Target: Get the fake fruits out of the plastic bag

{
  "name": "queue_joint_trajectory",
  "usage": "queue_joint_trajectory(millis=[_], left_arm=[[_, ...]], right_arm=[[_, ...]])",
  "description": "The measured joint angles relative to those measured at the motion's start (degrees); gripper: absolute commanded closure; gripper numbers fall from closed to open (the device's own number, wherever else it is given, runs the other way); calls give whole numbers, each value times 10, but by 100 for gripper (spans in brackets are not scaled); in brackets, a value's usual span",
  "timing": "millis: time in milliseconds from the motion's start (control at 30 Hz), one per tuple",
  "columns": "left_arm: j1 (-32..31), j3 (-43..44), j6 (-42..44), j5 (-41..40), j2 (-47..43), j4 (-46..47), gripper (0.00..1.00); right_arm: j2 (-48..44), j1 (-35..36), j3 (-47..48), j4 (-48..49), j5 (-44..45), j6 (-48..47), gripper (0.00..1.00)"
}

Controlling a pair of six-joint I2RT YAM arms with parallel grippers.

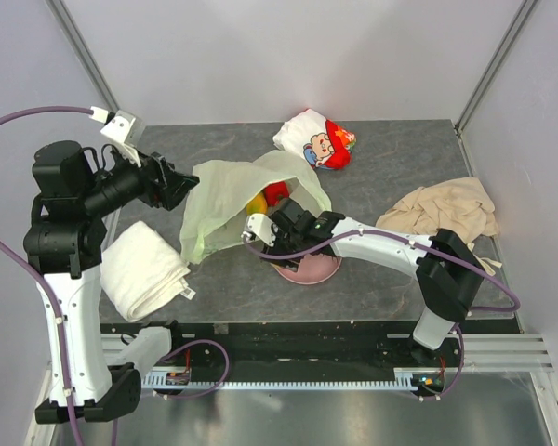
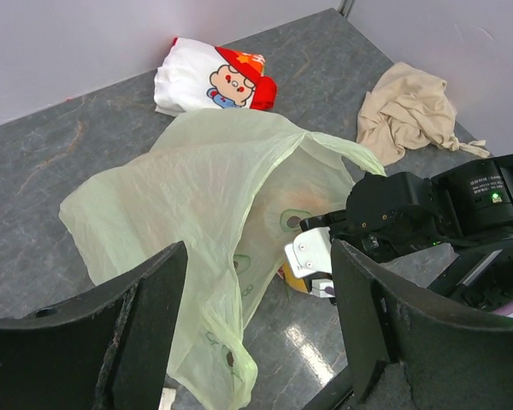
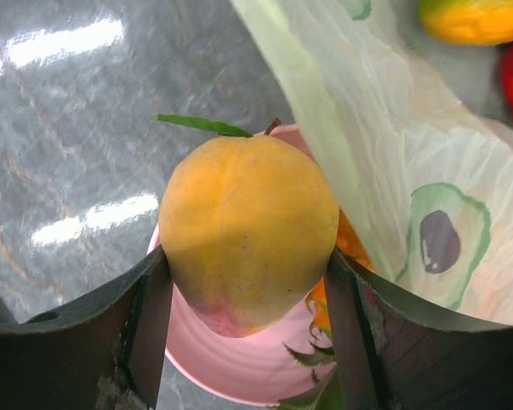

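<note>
My right gripper (image 3: 246, 265) is shut on a yellow-orange fake fruit (image 3: 248, 231) with a reddish base and a green leaf. It holds the fruit just above a pink plate (image 3: 239, 376), at the bag's mouth. The pale-green plastic bag (image 1: 219, 200) lies crumpled mid-table, its opening toward the right gripper (image 1: 265, 230). A yellow fruit (image 1: 255, 204) and a red one (image 1: 277, 192) show in the opening. An orange piece with green spiky leaves (image 3: 325, 333) lies on the plate, mostly hidden. My left gripper (image 1: 181, 186) hovers open and empty over the bag's (image 2: 197, 188) left side.
A white-and-red cartoon pouch (image 1: 316, 139) lies at the back behind the bag. A beige cloth (image 1: 446, 212) is bunched at the right. A folded white towel (image 1: 144, 269) sits at the near left by the left arm's base.
</note>
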Motion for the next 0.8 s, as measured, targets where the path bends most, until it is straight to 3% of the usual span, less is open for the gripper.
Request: queue_joint_trajectory(millis=[67,167,200,300,800], left_arm=[[0,0,0,-1,0,1,25],[0,0,0,-3,1,2,25],[1,0,0,-3,1,2,25],[5,0,0,-3,1,2,25],[10,-10,0,-1,-1,3,21]], right_arm=[[0,0,0,15,7,11,91],[1,0,0,27,12,22,78],[1,0,0,30,14,25,69],[1,0,-1,34,22,31,61],[1,0,-17,41,48,38,25]])
